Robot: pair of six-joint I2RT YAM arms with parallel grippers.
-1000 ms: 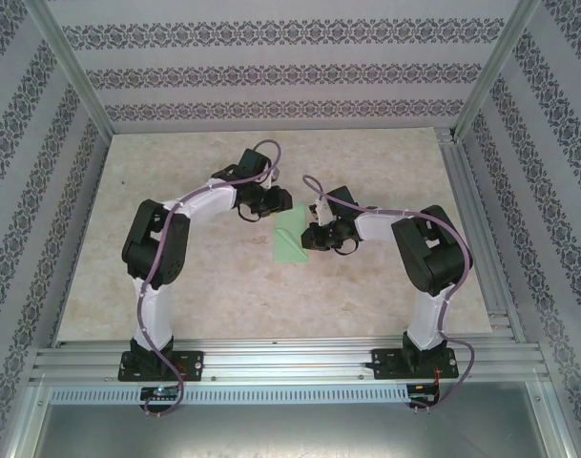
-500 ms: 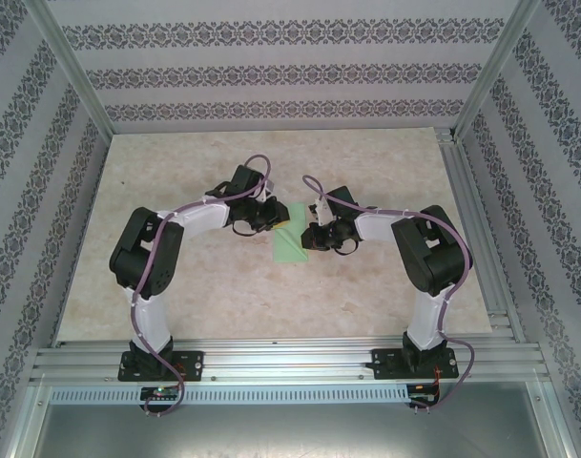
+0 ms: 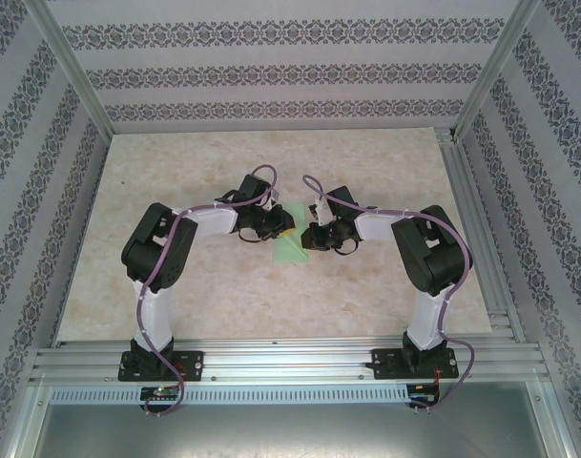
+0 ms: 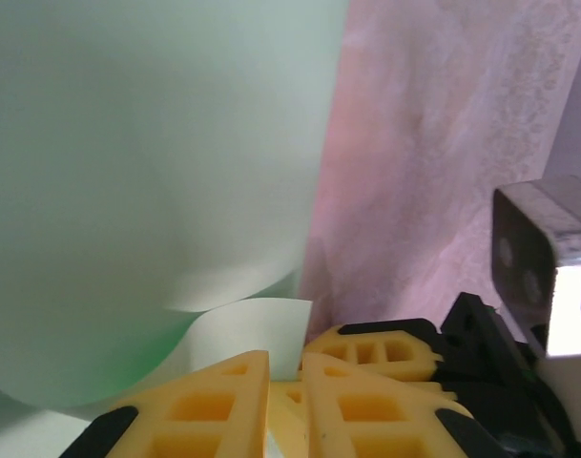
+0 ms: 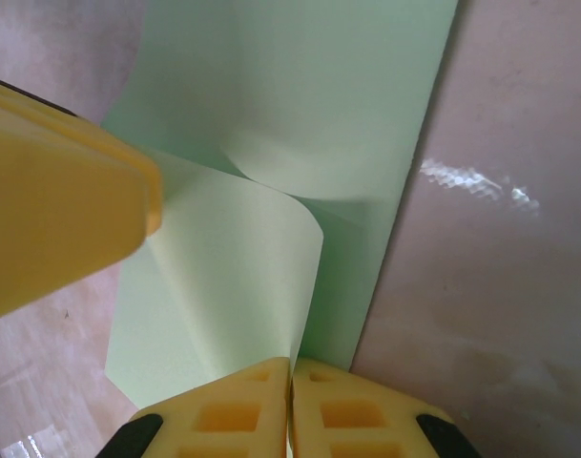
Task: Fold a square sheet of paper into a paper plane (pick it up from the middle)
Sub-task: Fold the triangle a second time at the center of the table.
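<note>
The light-green square sheet of paper (image 3: 290, 250) lies mid-table between both grippers, partly curled up. My left gripper (image 3: 280, 229) is at its far left part, and its yellow fingers are nearly shut above a raised flap of the sheet (image 4: 156, 191), seen in the left wrist view (image 4: 285, 361). My right gripper (image 3: 312, 237) is at the sheet's right side. In the right wrist view (image 5: 291, 367) it is shut on a curled-up edge of the sheet (image 5: 300, 95). One yellow finger of the left gripper (image 5: 51, 229) shows close by at the upper left.
The marble-patterned table (image 3: 176, 191) stretches bare to the left and back. Aluminium rails run along the right side (image 3: 471, 219) and the near edge (image 3: 290, 358). Patterned walls enclose the cell. The two wrists are close together over the sheet.
My left gripper has come nearer and to the right, down to the sheet, and partly closed above its raised flap. The right arm has stayed put, still gripping its edge.
</note>
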